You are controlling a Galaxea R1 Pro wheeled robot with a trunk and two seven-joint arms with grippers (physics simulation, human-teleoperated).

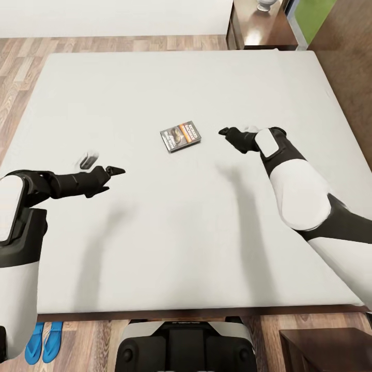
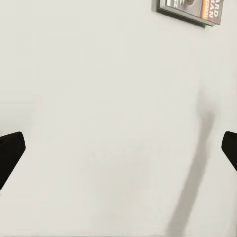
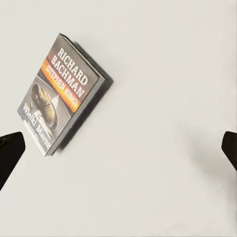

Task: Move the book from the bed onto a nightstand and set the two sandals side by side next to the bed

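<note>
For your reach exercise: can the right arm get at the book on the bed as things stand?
Probably yes: the right gripper hovers open beside the book, with bare mattress between them.

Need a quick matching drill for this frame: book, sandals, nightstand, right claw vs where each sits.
Things:
1. book
2. sandals
3. nightstand
4. right claw

Places:
A. on the floor at the near edge of the bed
B. beyond the bed's far edge
C. lying flat mid-mattress
D. over the mattress, just beside the book

Pairs: 1-C, 2-A, 3-B, 4-D
</note>
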